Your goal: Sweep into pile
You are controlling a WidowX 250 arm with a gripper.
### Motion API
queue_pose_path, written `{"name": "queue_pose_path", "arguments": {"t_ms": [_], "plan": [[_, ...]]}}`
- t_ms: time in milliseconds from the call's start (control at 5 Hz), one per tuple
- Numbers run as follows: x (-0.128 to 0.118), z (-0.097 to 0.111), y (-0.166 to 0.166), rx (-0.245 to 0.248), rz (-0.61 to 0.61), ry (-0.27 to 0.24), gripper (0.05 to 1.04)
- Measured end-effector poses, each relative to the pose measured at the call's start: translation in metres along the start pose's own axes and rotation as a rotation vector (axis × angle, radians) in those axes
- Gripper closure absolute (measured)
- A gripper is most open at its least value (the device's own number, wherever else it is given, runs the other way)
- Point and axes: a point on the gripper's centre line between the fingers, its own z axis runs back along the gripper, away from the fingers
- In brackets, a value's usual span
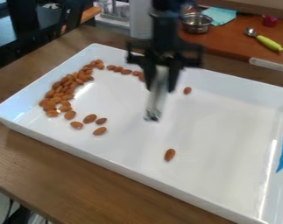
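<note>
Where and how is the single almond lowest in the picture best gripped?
Probably across its narrow middle, from straight above: the almond lies on the tray, longer than it is wide, with no other almond close to either long side.

Brown almonds (65,90) lie in a white rectangular tray (219,131), most heaped at its left end, some loose nearby, a short row along the far wall, two apart. A pale, blurred tool (157,98) hangs upright in the pincer (161,87).

This looks like a lab (robot arm (165,24), wooden table (61,175)).
</note>
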Motion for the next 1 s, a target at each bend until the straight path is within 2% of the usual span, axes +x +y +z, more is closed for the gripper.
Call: {"name": "queue_pose_path", "arguments": {"t_ms": [200,400,600,1000], "plan": [[-0.021,-0.008,-0.030,0.034,-0.035,-0.028,0.702],[-0.029,-0.011,-0.044,0.046,-0.050,-0.060,0.702],[-0.039,-0.020,-0.048,0.068,-0.064,-0.075,0.702],[-0.050,-0.046,-0.029,0.124,-0.107,-0.075,0.702]]}}
